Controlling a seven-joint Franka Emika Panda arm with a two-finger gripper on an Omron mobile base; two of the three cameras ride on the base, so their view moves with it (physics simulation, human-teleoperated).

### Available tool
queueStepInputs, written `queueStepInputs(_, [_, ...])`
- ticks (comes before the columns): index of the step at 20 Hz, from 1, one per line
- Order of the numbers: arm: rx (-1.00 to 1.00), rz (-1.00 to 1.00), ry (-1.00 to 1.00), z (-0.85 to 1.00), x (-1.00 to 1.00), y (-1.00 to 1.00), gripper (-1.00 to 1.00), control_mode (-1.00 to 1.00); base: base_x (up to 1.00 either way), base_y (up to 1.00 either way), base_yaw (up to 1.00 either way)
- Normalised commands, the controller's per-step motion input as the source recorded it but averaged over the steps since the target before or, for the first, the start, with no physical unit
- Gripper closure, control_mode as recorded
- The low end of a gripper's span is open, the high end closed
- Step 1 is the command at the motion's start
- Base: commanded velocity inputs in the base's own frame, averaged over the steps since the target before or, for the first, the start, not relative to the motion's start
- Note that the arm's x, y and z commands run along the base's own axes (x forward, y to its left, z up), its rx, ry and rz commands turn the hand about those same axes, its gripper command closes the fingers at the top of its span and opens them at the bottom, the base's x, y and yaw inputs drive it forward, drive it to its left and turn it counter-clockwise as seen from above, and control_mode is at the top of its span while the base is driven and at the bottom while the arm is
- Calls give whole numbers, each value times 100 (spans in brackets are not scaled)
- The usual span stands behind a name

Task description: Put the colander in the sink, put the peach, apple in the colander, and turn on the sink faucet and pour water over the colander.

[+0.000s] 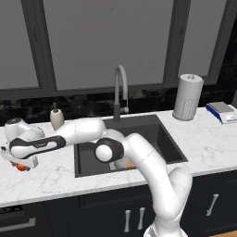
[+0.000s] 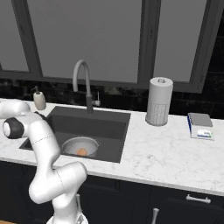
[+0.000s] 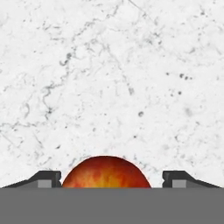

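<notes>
The red-orange apple (image 3: 106, 173) lies on the white marble counter left of the sink (image 1: 152, 134), between my gripper's (image 3: 111, 177) two dark fingertips (image 3: 48, 178). The gripper (image 1: 18, 163) is down over the apple (image 1: 21, 167), open, with a small gap showing on each side of the fruit. In the sink (image 2: 100, 122) sits the pale colander (image 2: 80, 146) with the peach (image 2: 82, 152) inside it. From the left base view the arm covers most of the colander (image 1: 121, 163). The grey gooseneck faucet (image 1: 120, 88) (image 2: 83, 81) stands behind the basin; no water is running.
A beige soap dispenser (image 1: 57, 118) (image 2: 39, 99) stands at the back left of the sink. A paper towel roll (image 1: 188, 97) (image 2: 158, 101) and a small blue-and-white flat box (image 1: 222, 112) (image 2: 201, 127) stand on the counter to the right.
</notes>
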Motion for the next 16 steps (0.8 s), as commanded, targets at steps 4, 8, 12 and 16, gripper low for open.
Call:
queueStepInputs(4, [-14,-2,0,-11,0,-8,100,-100,0,0,0])
queueStepInputs(8, [-14,0,0,-11,0,-10,100,-100,0,0,0])
queueStepInputs(12, [-6,0,-1,7,-8,-30,100,-100,0,0,0])
queueStepInputs(16, [0,0,0,27,-23,-62,100,-100,0,0,0])
